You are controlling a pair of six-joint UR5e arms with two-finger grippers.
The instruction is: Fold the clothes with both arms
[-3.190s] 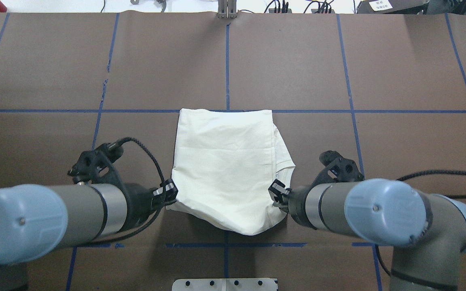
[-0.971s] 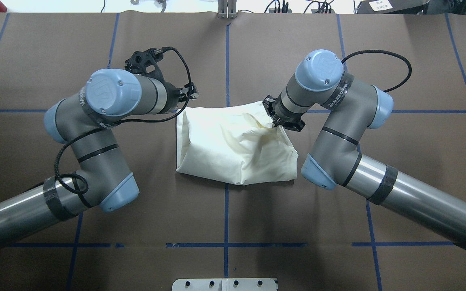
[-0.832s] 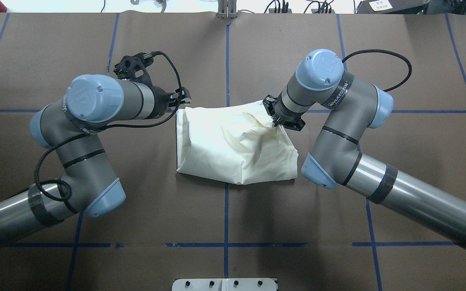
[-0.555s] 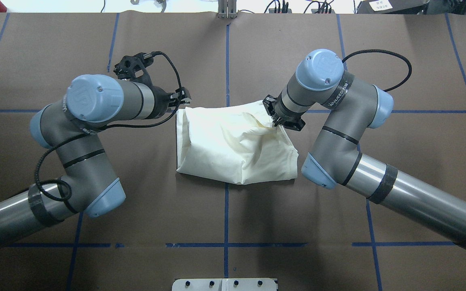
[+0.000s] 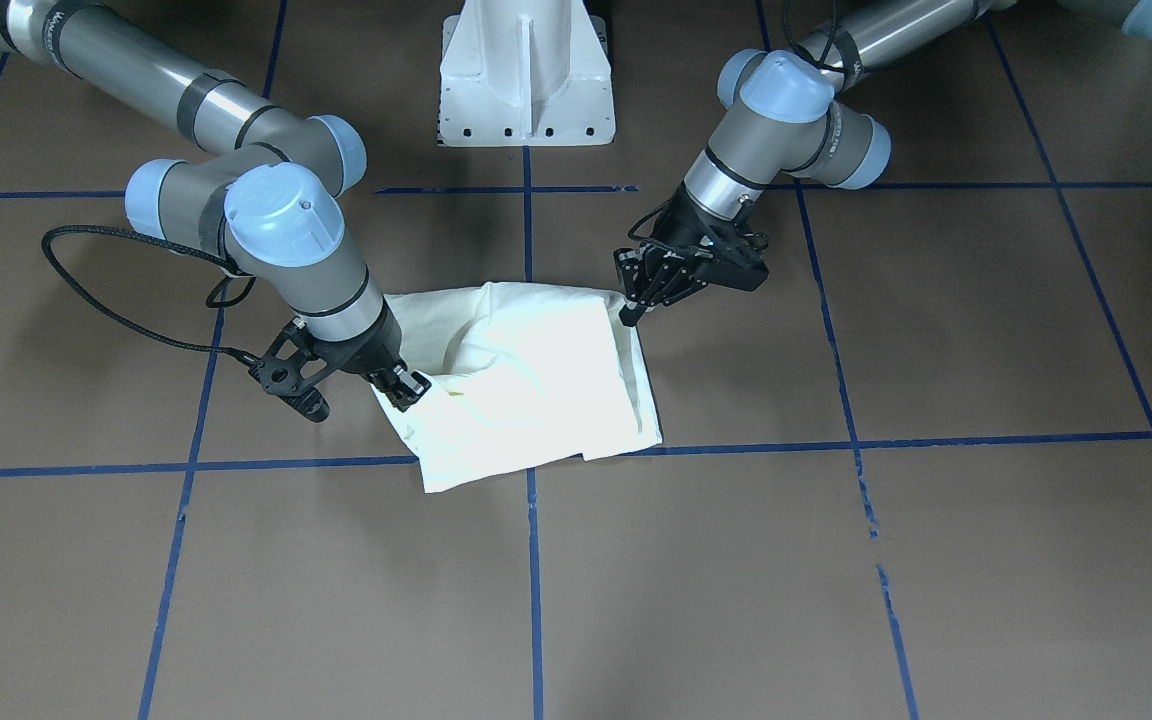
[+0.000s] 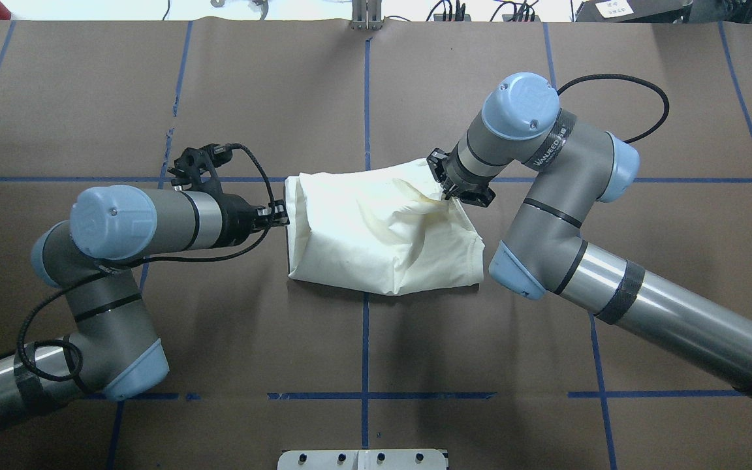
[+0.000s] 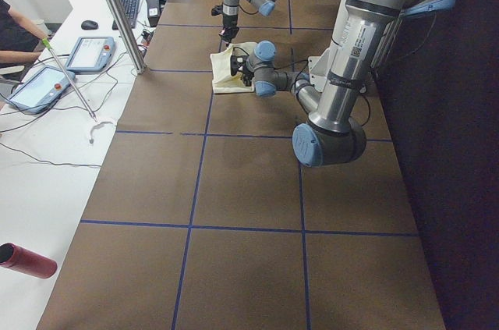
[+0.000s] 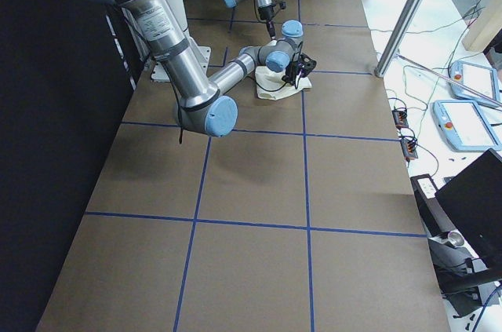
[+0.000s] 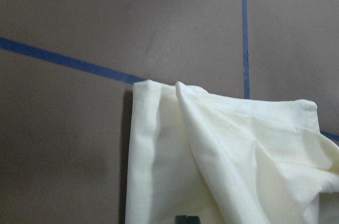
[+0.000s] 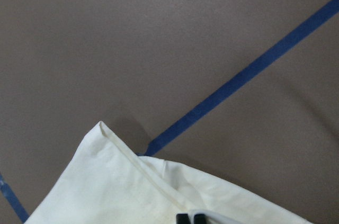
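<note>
The T-shirt is laid bunched at the middle of the table, over a tape line. The left gripper is seen just beside its left edge — the right gripper on its far right corner. The pedestal base is set well behind, on the robot's side.

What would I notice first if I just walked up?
A puffy, folded cream-white shirt lies in the middle of the brown table, which is crossed by blue tape lines. The right claw pinches its far corner, and the left claw is beside its opposite edge.

One T-shirt, two arms
</note>
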